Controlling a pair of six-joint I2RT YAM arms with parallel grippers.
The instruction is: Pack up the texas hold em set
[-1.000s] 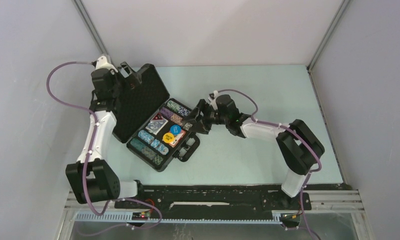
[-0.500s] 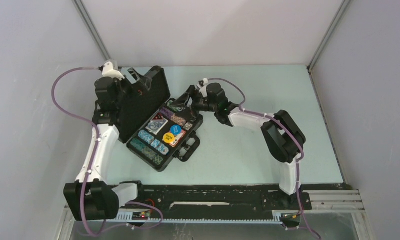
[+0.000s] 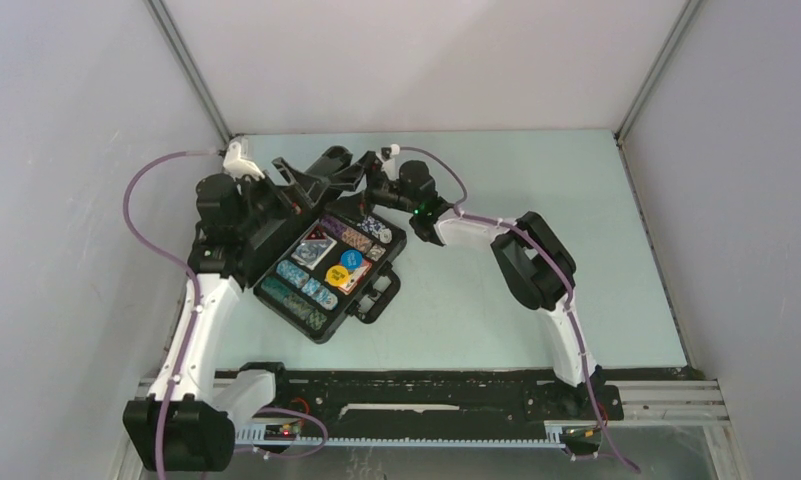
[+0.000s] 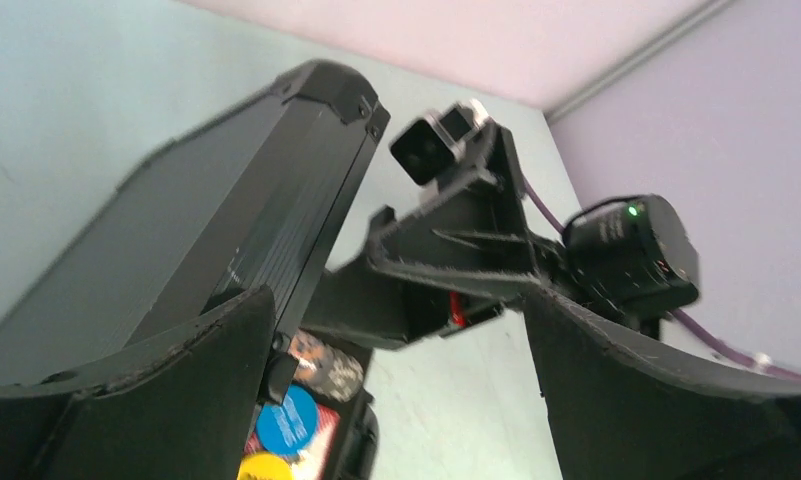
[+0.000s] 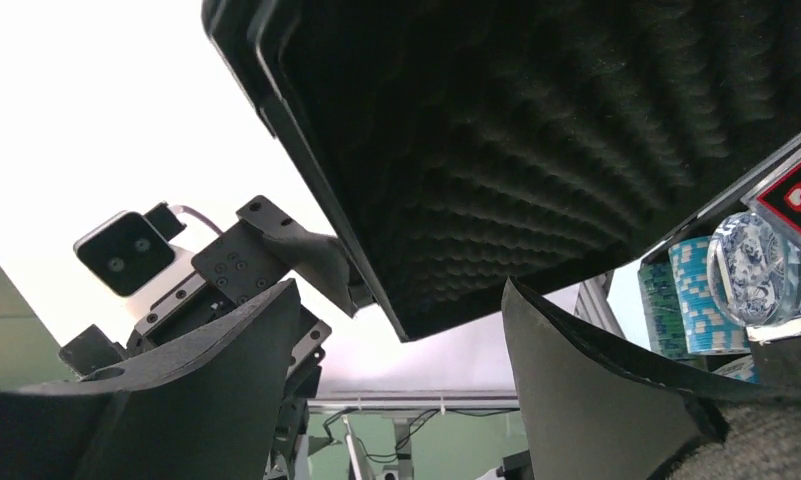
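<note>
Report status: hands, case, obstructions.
Left hand open behind the lid. Right hand open, straddling the lid edge. Lid partly raised, chips seated in the base. No obstruction seen.

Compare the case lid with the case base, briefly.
The lid stands tilted up; the base lies flat on the table. The lid shows only bare ridged foam; the base is filled with chips and discs. The base carries the handle; the lid shows none. Both are black hard shells.
</note>
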